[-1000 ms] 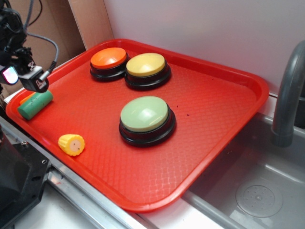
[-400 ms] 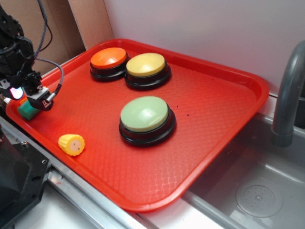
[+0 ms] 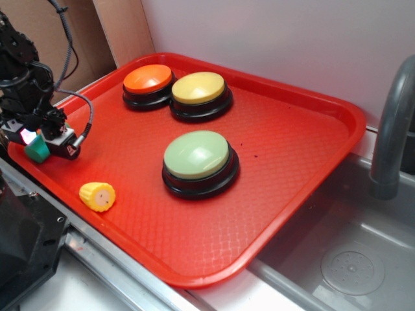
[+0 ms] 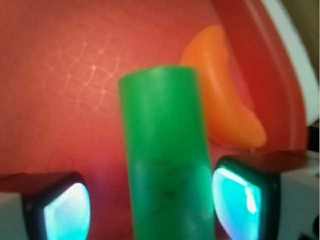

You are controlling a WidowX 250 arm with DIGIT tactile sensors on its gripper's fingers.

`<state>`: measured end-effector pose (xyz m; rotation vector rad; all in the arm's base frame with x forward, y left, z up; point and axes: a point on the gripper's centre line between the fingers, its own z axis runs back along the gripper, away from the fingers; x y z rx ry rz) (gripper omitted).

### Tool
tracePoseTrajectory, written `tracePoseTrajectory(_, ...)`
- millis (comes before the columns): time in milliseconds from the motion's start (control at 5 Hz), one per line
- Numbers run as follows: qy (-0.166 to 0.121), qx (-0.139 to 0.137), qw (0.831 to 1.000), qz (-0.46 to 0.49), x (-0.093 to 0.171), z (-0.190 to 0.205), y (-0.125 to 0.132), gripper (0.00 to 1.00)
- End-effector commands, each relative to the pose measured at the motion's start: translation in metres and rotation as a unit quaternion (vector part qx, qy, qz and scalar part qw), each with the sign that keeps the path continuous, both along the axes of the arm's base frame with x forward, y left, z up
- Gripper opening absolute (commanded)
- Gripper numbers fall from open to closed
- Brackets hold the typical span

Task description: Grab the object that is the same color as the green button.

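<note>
No writing is legible anywhere. At the left edge of the red tray [image 3: 305, 103], the gripper [image 3: 37, 144] has its jaws open, one on each side of the green cylinder [image 4: 167, 165]. The tray floor lies bare between it and the green button [image 3: 198, 155].

Cylinder: a green toy cylinder [image 4: 167, 160] is filling the middle of the view, running from the bottom edge up past the centre, its top end blurred.
Orange piece: an orange curved piece [image 4: 225, 100] is lying just right of the cylinder's upper part, touching or overlapping its edge; which one cannot be told.
End effector: the end effector [image 4: 150, 202] is straddling the cylinder, one finger pad [image 4: 62, 207] glowing teal at lower left, the other at lower right, close against the cylinder's side.
Tray: the red tray [image 4: 60, 70] is showing a fine grid texture, its raised rim curving along the right.
</note>
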<state>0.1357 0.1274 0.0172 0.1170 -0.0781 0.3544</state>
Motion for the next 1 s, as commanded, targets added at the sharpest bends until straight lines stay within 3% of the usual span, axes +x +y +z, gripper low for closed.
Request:
tracePoseTrajectory(0, -0.003, 0.010, 1.000, 0.002, 0.005, -0.005, 0.007, 0.04)
tracePoseTrajectory(400, -0.027, -0.001, 1.000, 0.009, 0.007, 0.015, 0.004, 0.00)
tracePoseTrajectory(600, -0.016, -0.003, 1.000, 0.019, 0.020, 0.049, -0.010, 0.00)
tracePoseTrajectory(800, -0.033, -0.008, 0.999, -0.008, 0.039, 0.087, -0.040, 0.00)
